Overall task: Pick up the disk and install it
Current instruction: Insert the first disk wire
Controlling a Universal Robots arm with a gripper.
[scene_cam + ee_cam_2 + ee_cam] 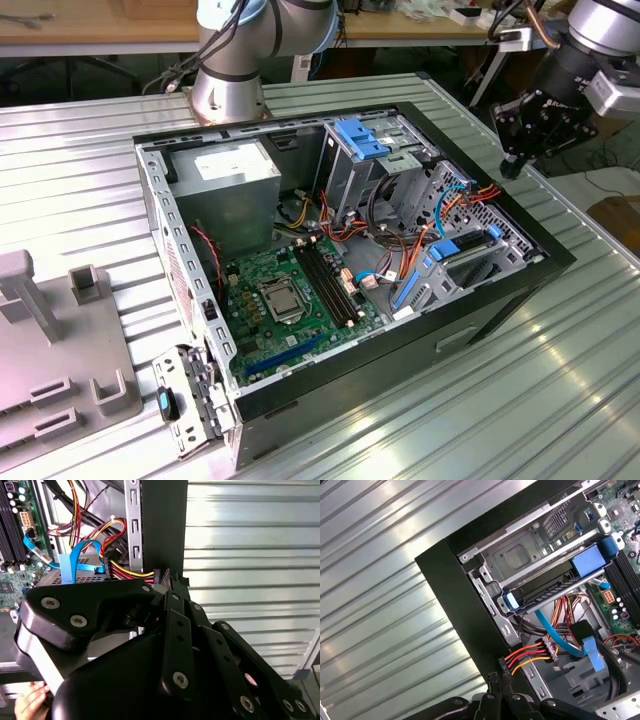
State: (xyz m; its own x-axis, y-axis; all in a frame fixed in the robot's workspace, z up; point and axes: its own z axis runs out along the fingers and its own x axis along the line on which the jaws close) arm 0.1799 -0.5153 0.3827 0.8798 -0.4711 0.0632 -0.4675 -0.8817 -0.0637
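Observation:
The disk (472,245) lies flat in the low drive bay at the exterior view's right end of the open computer case (500,300). In the first wrist view the disk (545,591) is a dark slab with bright blue carrier ends, seated in the grey metal bay. My gripper (512,160) hangs above the case's black wall, off the exterior view's right of the bay and apart from the disk. In both wrist views the gripper (499,677) (169,577) shows its fingertips together with nothing between them, close to a red, yellow and black power plug (532,659).
A fixed blue bracket (362,137) tops the tall grey drive cage. Loose blue, orange and red cables (440,215) cross between cage and bay. The motherboard (300,300) fills the case floor. Ribbed metal table (560,400) surrounds the case. A hand (30,702) shows beside the gripper body.

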